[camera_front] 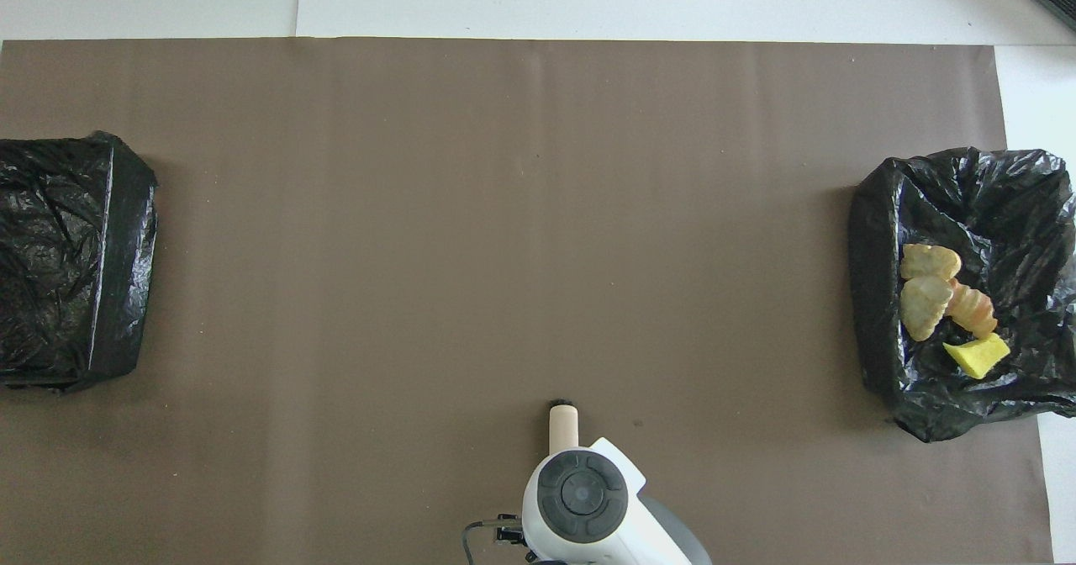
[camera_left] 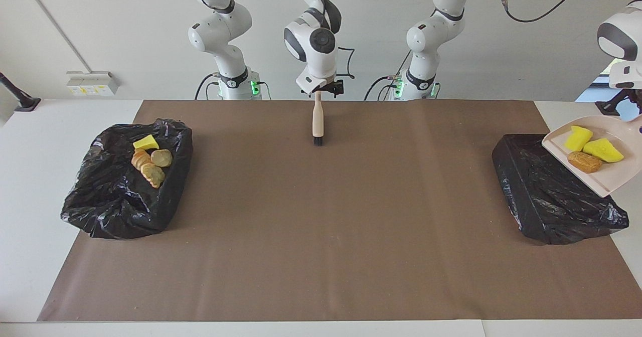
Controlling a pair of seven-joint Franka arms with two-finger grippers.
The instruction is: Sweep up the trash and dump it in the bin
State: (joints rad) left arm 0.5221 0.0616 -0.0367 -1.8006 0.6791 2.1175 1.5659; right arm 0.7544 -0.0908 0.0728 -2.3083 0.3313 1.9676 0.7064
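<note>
Crinkled black bin bag (glossy plastic)

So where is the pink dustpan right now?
In the facing view, the pale pink plastic dustpan hangs in the air at the left arm's end of the table, over the black bag-lined bin, carrying three scraps.

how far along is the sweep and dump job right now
Done: brown paper looks swept; some trash lies in the bin at the right arm's end. In hand: left tool holds the dustpan, carrying three scraps, raised near the other bin. Right tool stands open over the upright brush. Remaining: tipping those scraps into that bin, which looks empty.
</note>
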